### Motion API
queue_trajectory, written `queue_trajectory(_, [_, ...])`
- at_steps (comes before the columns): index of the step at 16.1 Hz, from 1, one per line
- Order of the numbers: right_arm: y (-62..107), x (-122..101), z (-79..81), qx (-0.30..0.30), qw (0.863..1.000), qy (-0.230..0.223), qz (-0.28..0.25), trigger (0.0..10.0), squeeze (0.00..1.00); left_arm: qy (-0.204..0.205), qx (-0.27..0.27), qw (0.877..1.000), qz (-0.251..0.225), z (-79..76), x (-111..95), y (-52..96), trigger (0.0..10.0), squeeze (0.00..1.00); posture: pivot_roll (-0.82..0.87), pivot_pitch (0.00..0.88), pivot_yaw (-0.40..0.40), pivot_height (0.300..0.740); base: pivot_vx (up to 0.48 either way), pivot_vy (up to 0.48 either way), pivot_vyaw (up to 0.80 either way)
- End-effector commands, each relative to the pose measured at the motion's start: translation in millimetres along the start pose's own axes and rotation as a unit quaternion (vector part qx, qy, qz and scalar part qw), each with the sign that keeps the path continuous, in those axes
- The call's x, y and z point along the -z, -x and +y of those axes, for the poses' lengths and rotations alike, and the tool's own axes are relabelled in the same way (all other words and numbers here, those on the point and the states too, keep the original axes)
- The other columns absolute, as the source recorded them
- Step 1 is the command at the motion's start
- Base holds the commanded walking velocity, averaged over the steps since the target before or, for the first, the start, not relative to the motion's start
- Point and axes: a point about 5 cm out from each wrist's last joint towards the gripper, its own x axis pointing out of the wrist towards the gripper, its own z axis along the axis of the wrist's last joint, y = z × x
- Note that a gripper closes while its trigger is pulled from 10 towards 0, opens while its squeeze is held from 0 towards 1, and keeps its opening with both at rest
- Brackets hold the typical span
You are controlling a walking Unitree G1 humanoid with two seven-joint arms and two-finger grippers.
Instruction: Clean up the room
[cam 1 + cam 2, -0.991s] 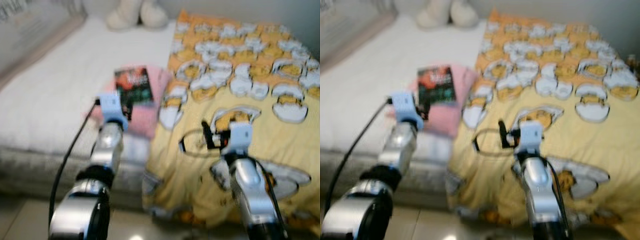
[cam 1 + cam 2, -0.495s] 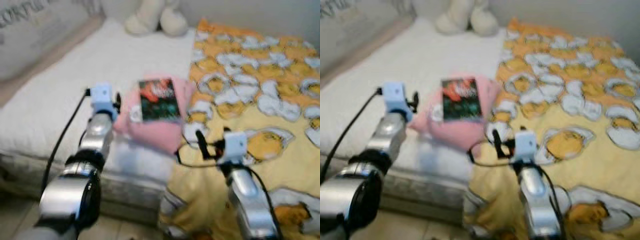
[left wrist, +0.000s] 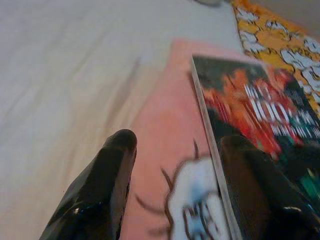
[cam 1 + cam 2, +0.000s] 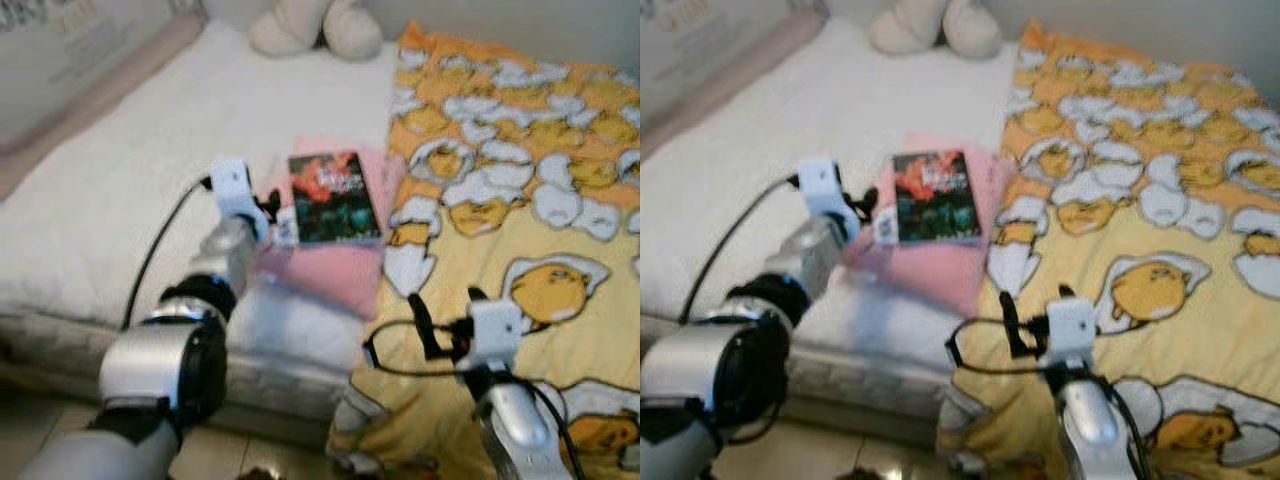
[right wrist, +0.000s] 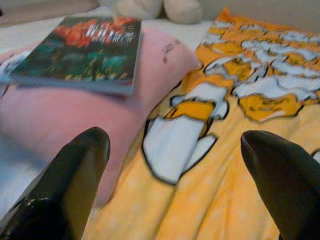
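Just ahead of left gripper (image 3: 175,165): book (image 4: 334,196).

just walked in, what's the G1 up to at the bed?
It faces the bed with both arms out. The left hand, open, is at the near edge of a book lying on a pink pillow, not gripping it yet. The right hand, also open and empty, hovers over the yellow egg-print blanket. A plush toy sits at the far end.
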Motion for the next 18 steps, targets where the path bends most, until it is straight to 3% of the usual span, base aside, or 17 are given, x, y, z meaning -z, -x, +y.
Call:
queue_trajectory(1, [7.1,-4.3,-3.6,0.007,1.000,0.010,0.000,10.0,0.00,-0.002,0.006,1.000,0.013,-5.3,6.3,0.2,10.0,0.00,-0.23,0.106,0.016,0.740,0.000,0.000,0.00])
queue_trajectory(4, [23.3,-1.4,1.3,0.016,1.000,0.000,0.016,10.0,0.00,-0.027,0.030,0.999,-0.025,-14.6,-3.9,-0.7,10.0,0.00,-0.24,0.134,0.021,0.740,0.000,0.000,0.00])
queue_trajectory(5, [28.2,0.2,7.7,0.012,1.000,-0.006,0.022,10.0,0.00,-0.058,0.035,0.997,-0.035,-16.9,-5.4,-0.4,10.0,0.00,-0.24,0.144,0.012,0.740,0.000,0.000,0.00])
queue_trajectory(6, [30.6,1.1,13.7,0.004,0.999,-0.015,0.030,10.0,0.00,-0.077,0.020,0.997,-0.019,-13.4,3.6,0.5,10.0,0.00,-0.23,0.151,0.005,0.740,0.000,0.000,0.00])
queue_trajectory(8, [33.7,-0.1,18.5,-0.011,0.999,-0.014,0.036,10.0,0.00,-0.073,0.017,0.997,-0.012,-12.2,9.0,1.3,10.0,0.00,-0.22,0.163,0.002,0.740,0.000,0.000,0.00])
queue_trajectory(14, [42.6,0.8,21.8,-0.015,0.999,-0.012,0.050,10.0,0.00,-0.072,0.063,0.995,0.002,-35.6,22.5,3.1,10.0,0.00,-0.24,0.180,0.001,0.740,0.000,0.000,0.00])
queue_trajectory(18, [49.6,4.1,18.6,-0.010,0.998,-0.009,0.065,10.0,0.00,-0.120,0.086,0.988,0.043,-45.9,49.0,8.6,10.0,0.00,-0.26,0.171,0.005,0.740,0.000,0.000,0.00])
